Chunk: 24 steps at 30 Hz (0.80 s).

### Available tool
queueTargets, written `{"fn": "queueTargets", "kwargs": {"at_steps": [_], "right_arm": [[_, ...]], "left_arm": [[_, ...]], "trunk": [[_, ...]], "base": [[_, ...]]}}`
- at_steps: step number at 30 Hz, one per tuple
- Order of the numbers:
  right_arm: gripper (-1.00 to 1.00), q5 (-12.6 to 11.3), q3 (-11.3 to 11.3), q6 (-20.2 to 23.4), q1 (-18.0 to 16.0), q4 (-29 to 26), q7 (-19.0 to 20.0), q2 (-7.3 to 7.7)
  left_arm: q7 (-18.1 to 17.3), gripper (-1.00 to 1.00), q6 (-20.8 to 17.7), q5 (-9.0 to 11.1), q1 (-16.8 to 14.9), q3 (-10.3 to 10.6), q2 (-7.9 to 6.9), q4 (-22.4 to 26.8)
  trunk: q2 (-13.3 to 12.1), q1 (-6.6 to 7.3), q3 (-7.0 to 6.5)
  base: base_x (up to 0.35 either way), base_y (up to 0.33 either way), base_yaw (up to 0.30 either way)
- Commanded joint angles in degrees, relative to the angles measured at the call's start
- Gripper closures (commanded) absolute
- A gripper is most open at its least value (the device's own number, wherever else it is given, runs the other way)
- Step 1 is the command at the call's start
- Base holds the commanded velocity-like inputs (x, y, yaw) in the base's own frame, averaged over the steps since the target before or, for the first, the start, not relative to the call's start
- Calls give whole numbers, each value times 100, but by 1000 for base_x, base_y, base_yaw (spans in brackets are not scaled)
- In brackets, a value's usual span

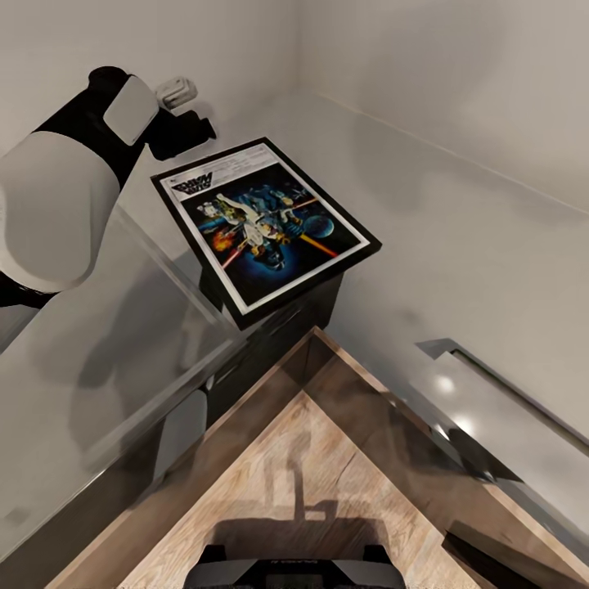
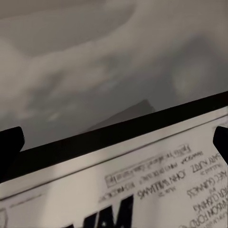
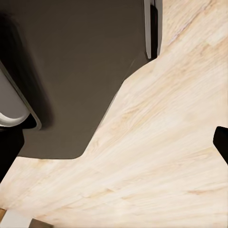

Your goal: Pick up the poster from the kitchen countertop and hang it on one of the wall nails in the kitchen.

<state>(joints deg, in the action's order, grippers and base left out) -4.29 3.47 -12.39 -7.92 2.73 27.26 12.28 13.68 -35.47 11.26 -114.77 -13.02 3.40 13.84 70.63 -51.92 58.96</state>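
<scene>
The black-framed poster (image 1: 266,225) lies face up at the inner corner of the light grey kitchen countertop (image 1: 466,221), and its near end juts past the counter edge over the dark cabinets. My left gripper (image 1: 190,124) hovers at the poster's white title end, open. In the left wrist view the title strip and frame of the poster (image 2: 156,185) run between the wide-apart fingertips (image 2: 10,142) of the left gripper (image 2: 114,142). My right gripper (image 3: 114,142) is open over the wooden floor (image 3: 156,156) with nothing in it. The wall nails are out of view.
White walls (image 1: 425,57) close the corner behind the counter. A glossy counter section (image 1: 98,352) runs along the left, under my left arm. A shiny steel panel (image 1: 499,409) is set into the counter at right. Wooden floor (image 1: 303,491) and my dark base (image 1: 294,568) lie below.
</scene>
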Motion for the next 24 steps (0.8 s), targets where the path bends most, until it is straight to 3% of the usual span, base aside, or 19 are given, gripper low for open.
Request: {"fn": "queueTargets", "kwargs": {"at_steps": [1, 24], "right_arm": [[-100, -46, 31, -18, -8, 26, 43, 2], [-100, -46, 31, -18, -8, 25, 42, 2]], "left_arm": [[47, -100, -15, 61, -1, -9, 3, 10], [65, -100, 5, 52, -1, 69, 3, 84]], "trunk": [[2, 0, 10], [2, 0, 73]], "base": [[0, 0, 0], [0, 0, 0]]}}
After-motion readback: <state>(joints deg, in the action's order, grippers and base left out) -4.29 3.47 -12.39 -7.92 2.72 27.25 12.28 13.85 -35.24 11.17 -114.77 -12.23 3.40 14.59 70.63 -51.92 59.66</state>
